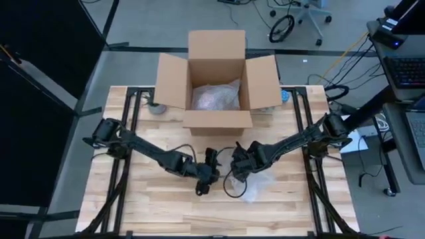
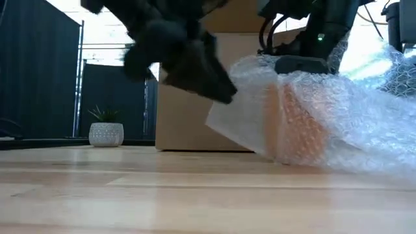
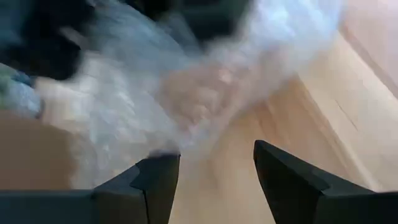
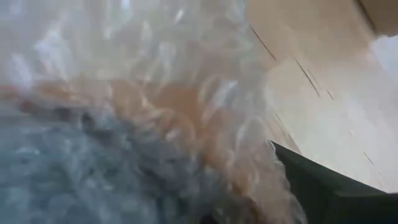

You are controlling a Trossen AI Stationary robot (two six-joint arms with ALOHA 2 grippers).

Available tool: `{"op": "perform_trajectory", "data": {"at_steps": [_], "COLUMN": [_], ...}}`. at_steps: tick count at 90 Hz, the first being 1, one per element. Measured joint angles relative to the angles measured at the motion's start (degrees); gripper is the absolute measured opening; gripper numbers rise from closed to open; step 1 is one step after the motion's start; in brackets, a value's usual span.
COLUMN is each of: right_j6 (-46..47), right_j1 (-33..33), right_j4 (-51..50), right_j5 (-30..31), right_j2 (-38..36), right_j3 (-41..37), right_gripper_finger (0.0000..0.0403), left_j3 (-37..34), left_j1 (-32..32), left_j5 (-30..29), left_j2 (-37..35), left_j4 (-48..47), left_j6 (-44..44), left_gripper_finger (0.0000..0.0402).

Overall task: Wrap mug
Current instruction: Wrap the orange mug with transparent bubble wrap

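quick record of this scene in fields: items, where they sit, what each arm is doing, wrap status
mug: orange-brown shape inside the bubble wrap, seen only through it, on the table
bubble wrap: bunched around the mug, spread on the wood near the table's middle
box: open cardboard box at the far edge, more wrap inside
left gripper: jaws open, empty, beside the bundle
right gripper: against the bundle, grip unclear
wrap status: mug covered, loose wrap trailing

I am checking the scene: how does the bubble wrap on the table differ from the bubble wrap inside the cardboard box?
The bubble wrap on the table lies on the bare wood, around something orange-brown, between both grippers. The bubble wrap in the box sits inside the open cardboard box, away from both arms, and what it holds is not visible. Both are clear, crumpled plastic.
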Motion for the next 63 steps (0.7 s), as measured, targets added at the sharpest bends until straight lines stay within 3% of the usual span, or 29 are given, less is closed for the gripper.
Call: {"op": "perform_trajectory", "data": {"at_steps": [30,47,63], "right_j6": [-1.35,-3.44,-3.72], "right_j1": [0.15,0.22,0.24], "right_j4": [0.39,0.27,-0.54], "right_j5": [-0.56,-0.78,-1.18], "right_j2": [-0.20,-0.87,-0.92], "right_j3": [-0.02,0.24,0.24], "right_gripper_finger": [0.0210,0.0210,0.0210], "left_j3": [-0.08,-0.04,0.09], "left_j1": [6.83,7.36,7.29], "left_j5": [19.58,21.81,18.65], "left_j2": [1.57,5.74,9.71], "left_j4": [12.00,17.75,23.20], "left_j6": [2.83,11.37,23.16], "left_gripper_finger": [0.0194,0.0194,0.0194]}}
